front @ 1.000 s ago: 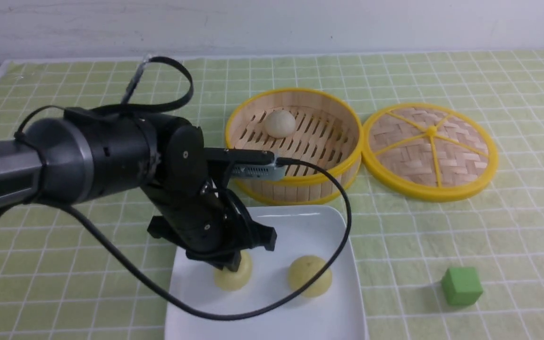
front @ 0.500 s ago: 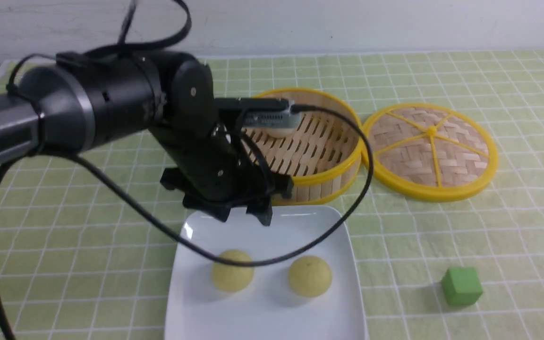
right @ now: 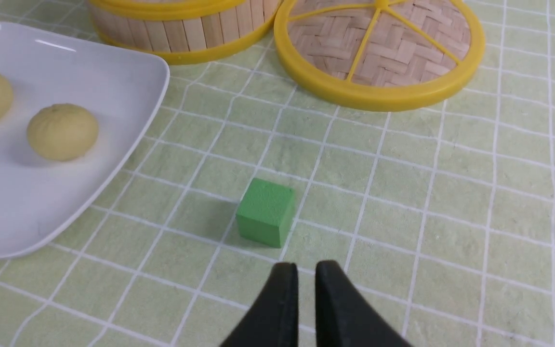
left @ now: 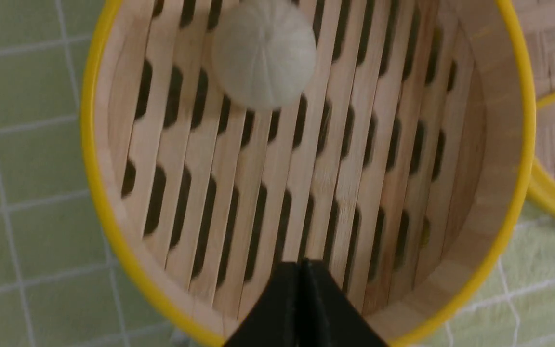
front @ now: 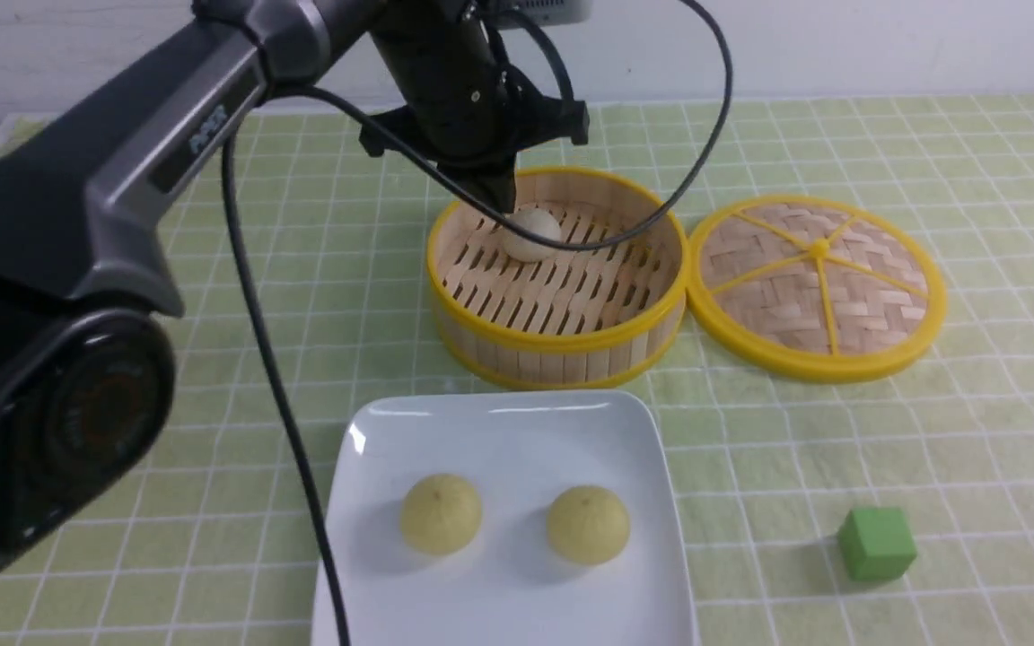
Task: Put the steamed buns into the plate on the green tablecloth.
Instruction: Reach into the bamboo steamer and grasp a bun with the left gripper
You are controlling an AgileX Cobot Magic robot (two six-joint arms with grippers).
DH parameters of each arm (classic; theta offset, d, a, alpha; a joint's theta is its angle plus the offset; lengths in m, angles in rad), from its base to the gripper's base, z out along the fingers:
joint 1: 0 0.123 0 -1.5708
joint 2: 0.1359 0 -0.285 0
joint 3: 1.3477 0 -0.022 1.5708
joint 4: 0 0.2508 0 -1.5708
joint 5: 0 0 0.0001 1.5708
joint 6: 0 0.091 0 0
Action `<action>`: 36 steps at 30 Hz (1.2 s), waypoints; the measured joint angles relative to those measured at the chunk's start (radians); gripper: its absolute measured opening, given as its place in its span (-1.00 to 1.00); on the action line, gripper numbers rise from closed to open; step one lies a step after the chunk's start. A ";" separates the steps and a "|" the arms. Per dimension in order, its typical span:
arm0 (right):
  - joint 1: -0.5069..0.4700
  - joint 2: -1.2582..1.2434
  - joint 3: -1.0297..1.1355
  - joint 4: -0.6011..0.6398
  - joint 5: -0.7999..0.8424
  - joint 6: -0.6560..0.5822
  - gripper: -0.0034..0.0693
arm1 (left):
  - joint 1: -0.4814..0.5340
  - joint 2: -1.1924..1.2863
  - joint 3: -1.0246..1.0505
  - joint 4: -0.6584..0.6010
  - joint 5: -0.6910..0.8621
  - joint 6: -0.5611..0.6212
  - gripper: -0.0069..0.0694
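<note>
Green tablecloth [front: 930, 431], left pincer [front: 501, 196] clenched empty, moved from plate [front: 517, 422] to steamer [front: 562, 345] (off-white bun [front: 535, 240] inside)

The left arm [front: 167, 135] reached far forward, wrist bent down, the left claw [front: 497, 193] pointing downward, jaws pressed together, empty. The right claw [right: 306, 277] held nothing, jaws a slit apart.

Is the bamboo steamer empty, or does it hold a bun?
Not empty: one off-white bun lies on the slatted floor of the steamer.
</note>
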 joint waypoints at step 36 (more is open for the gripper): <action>0.000 0.000 0.000 0.000 -0.044 0.000 -0.61 | 0.071 0.365 -0.316 -0.097 -0.025 0.065 -0.75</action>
